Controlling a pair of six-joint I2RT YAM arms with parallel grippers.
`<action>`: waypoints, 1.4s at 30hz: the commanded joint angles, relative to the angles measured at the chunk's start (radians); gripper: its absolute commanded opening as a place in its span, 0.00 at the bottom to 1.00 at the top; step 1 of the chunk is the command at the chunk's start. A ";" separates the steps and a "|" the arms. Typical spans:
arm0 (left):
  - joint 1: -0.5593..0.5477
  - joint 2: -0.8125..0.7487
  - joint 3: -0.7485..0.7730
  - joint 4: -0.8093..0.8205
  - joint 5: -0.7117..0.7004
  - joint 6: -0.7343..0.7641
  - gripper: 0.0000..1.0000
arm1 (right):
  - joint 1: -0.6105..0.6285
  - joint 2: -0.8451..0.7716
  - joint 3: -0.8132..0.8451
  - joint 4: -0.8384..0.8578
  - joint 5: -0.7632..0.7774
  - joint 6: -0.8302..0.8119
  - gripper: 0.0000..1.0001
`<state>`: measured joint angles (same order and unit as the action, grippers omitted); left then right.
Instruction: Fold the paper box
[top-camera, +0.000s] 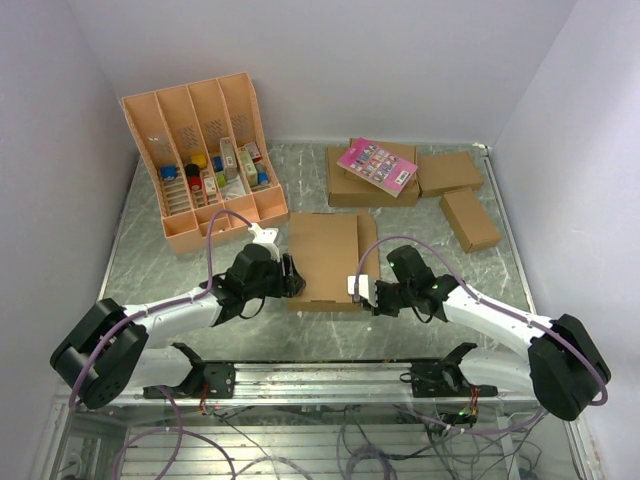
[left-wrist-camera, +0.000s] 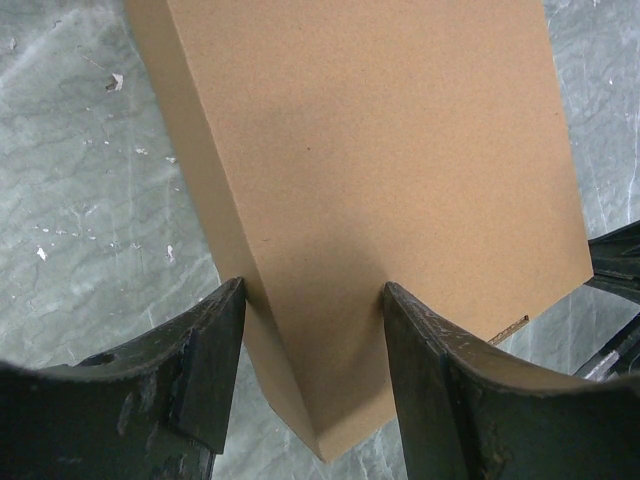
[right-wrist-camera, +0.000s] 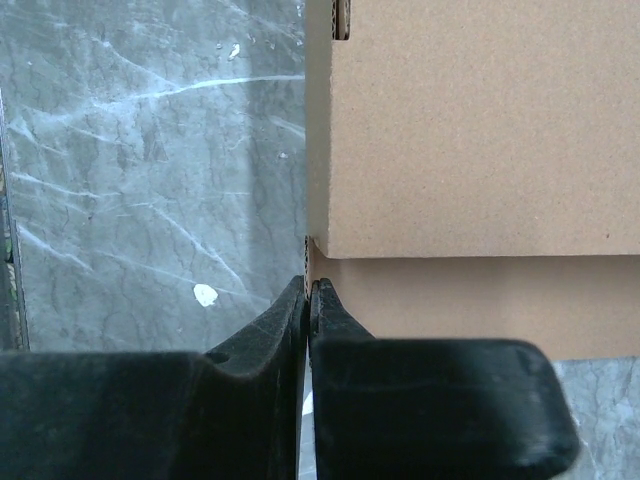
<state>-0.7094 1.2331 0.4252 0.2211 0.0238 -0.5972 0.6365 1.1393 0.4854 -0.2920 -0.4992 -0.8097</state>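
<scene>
From above, your paper box (top-camera: 325, 255) lies flat in the middle of the tabletop (top-camera: 150, 255), nearer the near edge than the far one. Your left gripper (top-camera: 291, 275) is at the box's left side and your right gripper (top-camera: 360, 290) at its near right corner. The orange compartment tray (top-camera: 232, 100) leans in the far left corner. Three smaller brown boxes (top-camera: 450, 172) sit toward the far right corner, and a pink card (top-camera: 377, 165) lies on the largest of them.

On your left wrist view, the left gripper (left-wrist-camera: 312, 370) is spread wide. Its two dark fingers (left-wrist-camera: 215, 370) straddle one corner of the paper box (left-wrist-camera: 380, 150), one beside the side wall and the other over the top face. The grey marbled tabletop (left-wrist-camera: 80, 200) shows to the left.

On your right wrist view, the right gripper (right-wrist-camera: 309, 292) has its fingers (right-wrist-camera: 345, 330) nearly shut with only a thin gap showing. The tips meet the left edge of the lower cardboard layer of the paper box (right-wrist-camera: 480, 130). You cannot tell from here whether a thin edge of cardboard is nipped between them. An upper panel overlaps that lower layer, and bare tabletop (right-wrist-camera: 150, 150) fills the left half.
</scene>
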 joint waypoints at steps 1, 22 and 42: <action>0.002 0.022 -0.012 -0.072 -0.016 0.054 0.64 | -0.016 0.011 0.036 -0.006 -0.019 0.001 0.00; 0.011 0.029 -0.013 -0.075 -0.009 0.064 0.62 | -0.074 0.004 -0.013 -0.004 -0.058 -0.009 0.00; 0.016 0.041 -0.007 -0.062 0.017 0.075 0.61 | -0.093 0.048 0.022 0.012 -0.081 0.040 0.00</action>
<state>-0.6971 1.2392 0.4255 0.2314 0.0395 -0.5827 0.5537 1.1645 0.4820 -0.2893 -0.5777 -0.7845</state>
